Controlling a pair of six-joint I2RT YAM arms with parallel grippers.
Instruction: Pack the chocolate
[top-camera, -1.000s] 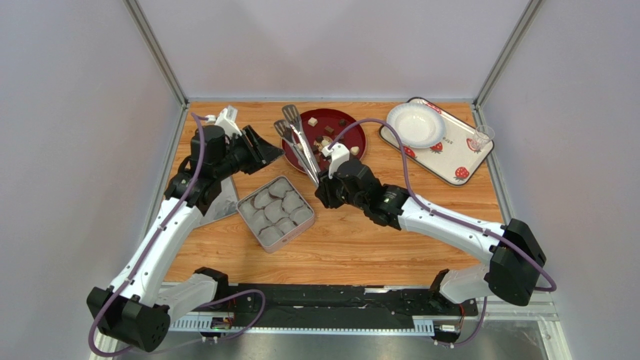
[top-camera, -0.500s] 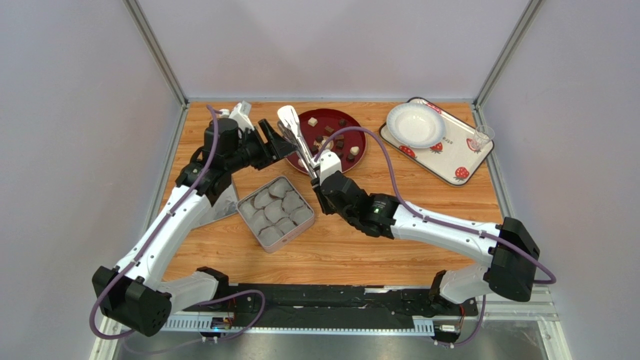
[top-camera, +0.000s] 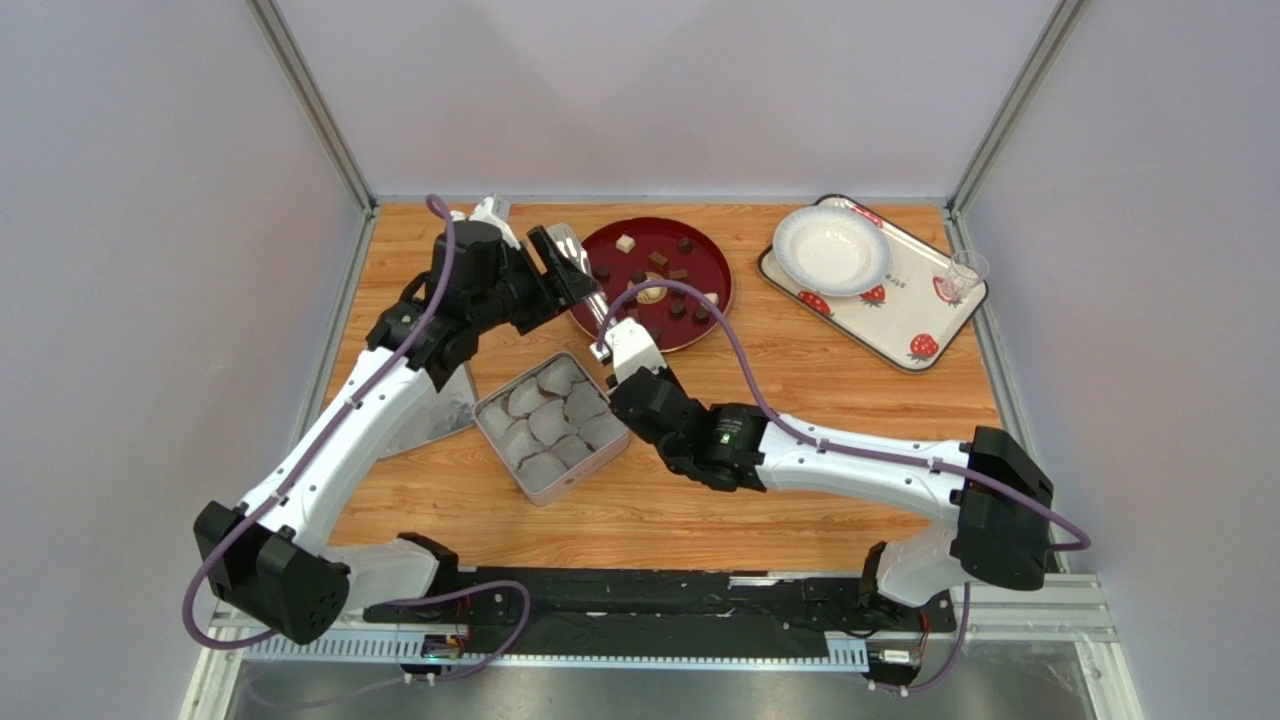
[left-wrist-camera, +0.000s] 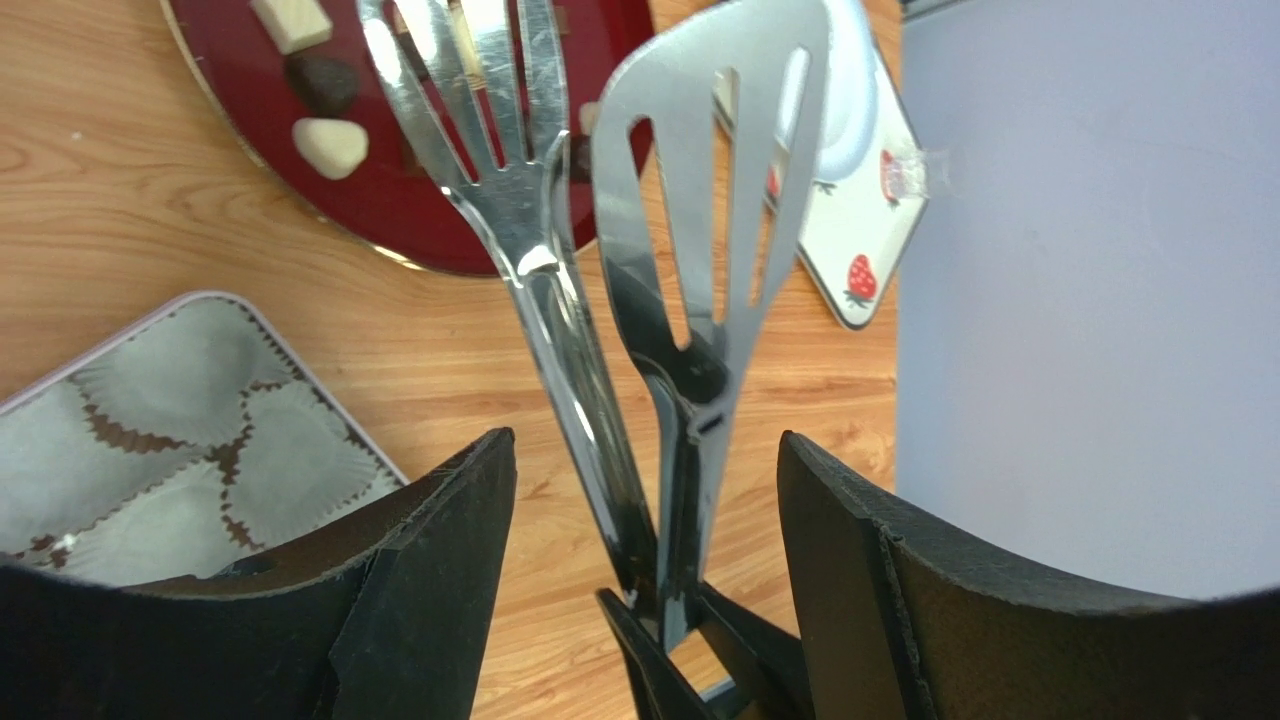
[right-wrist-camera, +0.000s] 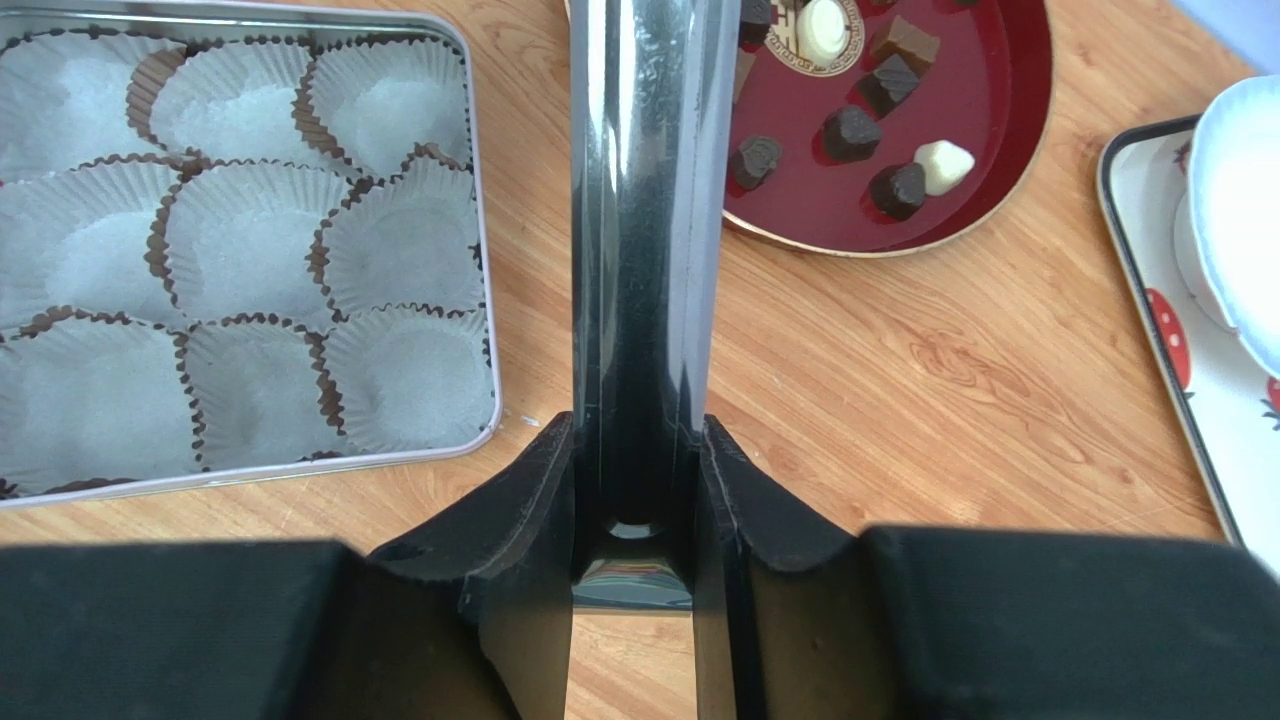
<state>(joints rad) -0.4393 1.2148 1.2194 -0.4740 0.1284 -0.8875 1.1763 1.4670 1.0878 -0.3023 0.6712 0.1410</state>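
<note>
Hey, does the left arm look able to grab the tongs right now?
Probably yes. The left gripper is open with its fingers either side of the tongs, nothing between them, while the right gripper holds the handle end.

The long metal tongs (right-wrist-camera: 639, 225) looked mirror-polished, the light wooden bench (right-wrist-camera: 932, 375) matt, the dark red round plate (right-wrist-camera: 992, 105) glossy, its brown and cream chocolate pieces (right-wrist-camera: 851, 132) smooth, the square silver tin (right-wrist-camera: 480, 240) dull metal, its white pleated cups (right-wrist-camera: 241, 240) crinkled paper.
</note>
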